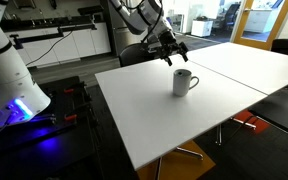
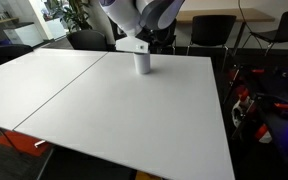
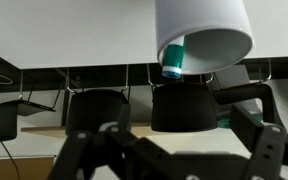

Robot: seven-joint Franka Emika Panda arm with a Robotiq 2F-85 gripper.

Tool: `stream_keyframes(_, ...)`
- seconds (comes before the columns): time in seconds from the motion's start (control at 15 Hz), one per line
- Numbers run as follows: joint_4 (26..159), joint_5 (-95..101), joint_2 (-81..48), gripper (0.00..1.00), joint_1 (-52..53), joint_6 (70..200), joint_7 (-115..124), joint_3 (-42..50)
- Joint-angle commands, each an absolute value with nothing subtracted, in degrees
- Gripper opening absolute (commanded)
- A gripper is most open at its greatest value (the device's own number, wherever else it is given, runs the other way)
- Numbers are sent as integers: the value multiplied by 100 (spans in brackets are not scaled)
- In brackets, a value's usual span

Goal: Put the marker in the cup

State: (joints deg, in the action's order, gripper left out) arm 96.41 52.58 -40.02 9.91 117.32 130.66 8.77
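- Where the arm reaches out over the white table (image 1: pixel 149 125), the gripper (image 1: pixel 174 57) hangs directly above the cup (image 1: pixel 184 83), apart from it and not touching it.
- Gripper, wrist view: the two fingers (image 3: pixel 79 150) are spread wide at the lower edge of the picture. Nothing lies between them, and the hand has hold of nothing.
- Cup: a white mug standing upright on the table in both exterior views. Its loop handle shows at one side in an exterior view.
- Marker (image 3: pixel 172 60): it sits inside the mouth of the cup and leans against the inner rim at one side. Its visible end is teal-green, and the rest is hidden within the mug. In both exterior views the marker cannot be made out.
- Orientation: the wrist view shows the scene inverted, with the table along the top and the cup entering from the upper edge, mouth toward the camera.
- Surroundings: dark chairs (image 2: pixel 209 30) stand just beyond the table's far edge.
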Motion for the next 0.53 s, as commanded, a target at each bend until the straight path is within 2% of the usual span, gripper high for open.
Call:
stream_keyframes(0.0, 10373, 5492, -3219, 100, 1077, 11513, 13596, 852)
stream_keyframes(0.47, 11139, 5974, -2254, 100, 1014, 11480, 14455, 616)
